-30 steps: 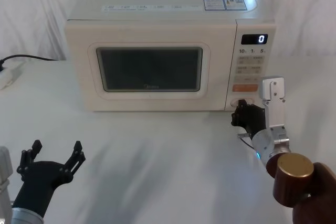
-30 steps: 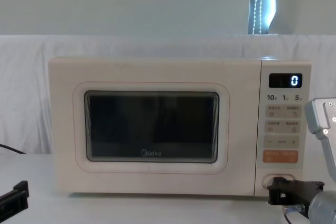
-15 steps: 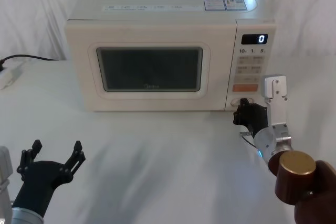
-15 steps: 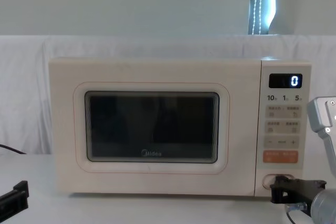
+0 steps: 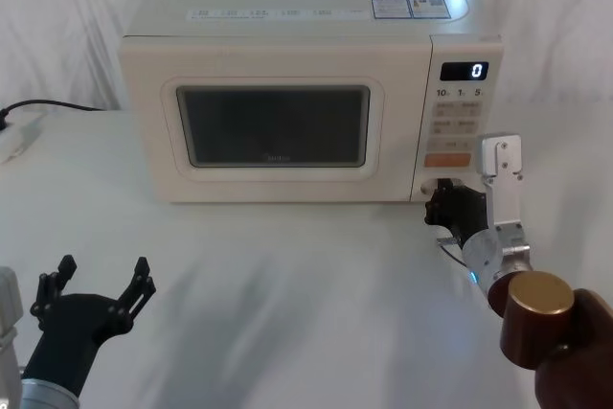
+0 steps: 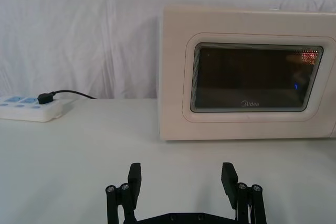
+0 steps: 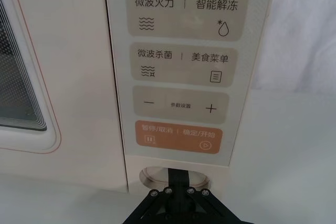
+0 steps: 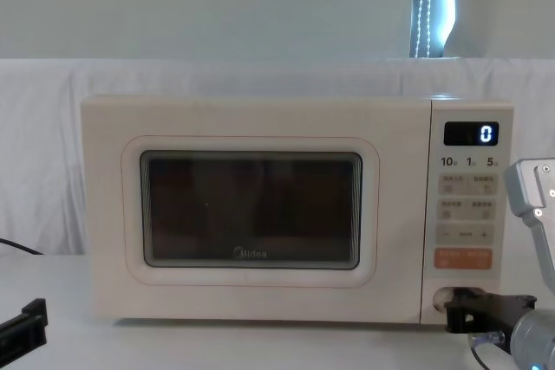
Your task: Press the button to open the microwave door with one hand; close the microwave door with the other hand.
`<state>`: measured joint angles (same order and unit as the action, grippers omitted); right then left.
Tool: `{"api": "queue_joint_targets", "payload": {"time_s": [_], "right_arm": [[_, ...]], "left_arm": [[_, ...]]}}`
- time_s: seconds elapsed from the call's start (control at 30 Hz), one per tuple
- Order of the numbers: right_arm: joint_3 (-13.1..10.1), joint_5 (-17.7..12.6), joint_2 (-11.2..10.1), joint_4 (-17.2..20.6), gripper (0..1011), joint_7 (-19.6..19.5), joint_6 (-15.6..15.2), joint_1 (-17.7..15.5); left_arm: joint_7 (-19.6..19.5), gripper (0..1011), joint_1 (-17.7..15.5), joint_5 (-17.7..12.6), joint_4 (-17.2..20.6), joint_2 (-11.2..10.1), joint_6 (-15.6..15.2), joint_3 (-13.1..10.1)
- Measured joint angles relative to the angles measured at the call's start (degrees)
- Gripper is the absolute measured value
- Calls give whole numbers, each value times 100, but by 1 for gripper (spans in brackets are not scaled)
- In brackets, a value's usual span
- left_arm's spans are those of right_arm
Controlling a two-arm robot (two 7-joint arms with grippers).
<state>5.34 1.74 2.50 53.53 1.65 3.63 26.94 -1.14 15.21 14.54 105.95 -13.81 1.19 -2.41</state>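
Right gripper point(image 5: 442, 206) is jammed against the button point(image 7: 152, 174) at the panel's bottom, can't tell its jaws. Microwave door point(image 8: 250, 209) looks shut. Left gripper point(image 5: 101, 284) sits low near the table front, jaws wide, holding nothing.

Staged robot test setup, lab-like, not lived-in kitchen. Table is bare, smooth white, white fabric draped as backdrop point(image 6: 79, 40) behind. 1 cream microwave point(image 8: 260, 127) sits on tabletop, display reading 0. White power strip point(image 6: 29, 108) with black plug lies on tabletop at robot's left. Plain pale wall point(image 8: 217, 6) above drape, strip of window light with beaded blind cord point(image 8: 425, 6) at upper right. 2 robot arms at table edge.
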Motion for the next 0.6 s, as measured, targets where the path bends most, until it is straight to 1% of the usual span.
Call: {"api": "queue_joint_targets", "payload": {"time_s": [0.37, 0.6], "right_arm": [[-27, -7, 4, -87, 0, -5, 34, 73], [-53, -25, 13, -257, 0, -18, 117, 194]], "left_arm": [[0, 1001, 0, 0, 0, 0, 0, 0], [0, 1001, 0, 0, 0, 0, 0, 1]]}}
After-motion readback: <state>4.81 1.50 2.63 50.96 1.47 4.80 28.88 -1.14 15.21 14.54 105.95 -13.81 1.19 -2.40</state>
